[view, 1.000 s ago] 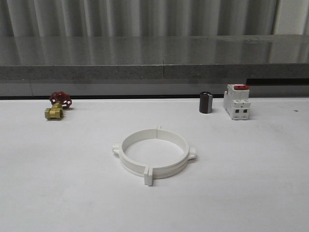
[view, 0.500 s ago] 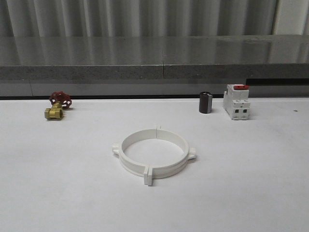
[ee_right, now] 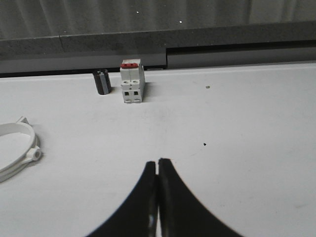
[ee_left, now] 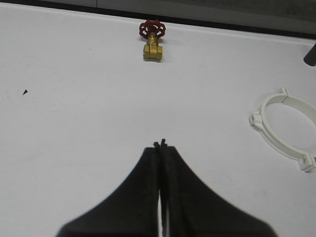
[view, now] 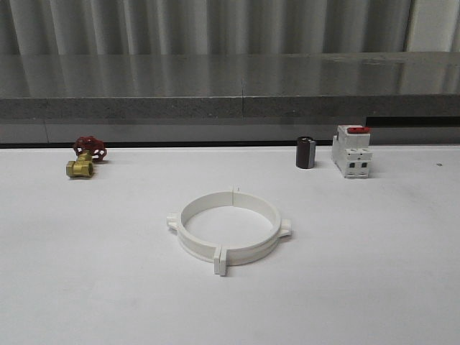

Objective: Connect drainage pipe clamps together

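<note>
Fingertips pressed together on the left gripper [ee_left: 160,144], clenched on nothing, above bare white table [view: 86,287]. Same on the right gripper [ee_right: 157,161]: tips touching, nothing between them, over bare table surface. Well apart from both, near the middle of the table, the two white pipe clamps [view: 228,231] joined into one ring, lying flat, end flanges meeting at the near and far sides, small tabs sticking out left and right. Toward the back left, a brass valve [view: 85,158] with a red handwheel. Toward the back right, a small dark cylinder [view: 306,152] just beside a white breaker [view: 352,152] with a red top.
</note>
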### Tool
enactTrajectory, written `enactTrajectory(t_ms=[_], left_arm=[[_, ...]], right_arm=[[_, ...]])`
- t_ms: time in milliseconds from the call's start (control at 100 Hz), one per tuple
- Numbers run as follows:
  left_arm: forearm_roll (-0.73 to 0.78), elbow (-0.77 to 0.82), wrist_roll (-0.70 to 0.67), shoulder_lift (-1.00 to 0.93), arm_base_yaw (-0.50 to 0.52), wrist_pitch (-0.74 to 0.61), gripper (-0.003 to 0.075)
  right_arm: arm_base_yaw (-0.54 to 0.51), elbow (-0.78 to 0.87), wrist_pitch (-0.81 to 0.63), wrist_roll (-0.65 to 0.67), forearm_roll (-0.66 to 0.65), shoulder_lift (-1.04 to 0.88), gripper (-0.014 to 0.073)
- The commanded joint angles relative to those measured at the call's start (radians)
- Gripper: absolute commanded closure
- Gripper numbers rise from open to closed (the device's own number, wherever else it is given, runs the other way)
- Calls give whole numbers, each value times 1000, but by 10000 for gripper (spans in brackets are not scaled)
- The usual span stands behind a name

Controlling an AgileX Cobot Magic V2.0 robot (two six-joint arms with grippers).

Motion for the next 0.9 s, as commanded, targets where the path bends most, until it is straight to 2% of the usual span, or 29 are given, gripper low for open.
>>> enactTrajectory(t_ms=[0, 160, 890], left_arm=[[-14, -26, 1, 4, 0, -72, 740], [-14, -26, 1, 4, 0, -72, 740], [-14, -26, 1, 4, 0, -72, 740]], right_arm=[[-12, 2, -135, -32, 21, -21, 711], [-12, 58, -229, -31, 21, -21, 711], [-12, 56, -222, -31, 21, -21, 711]])
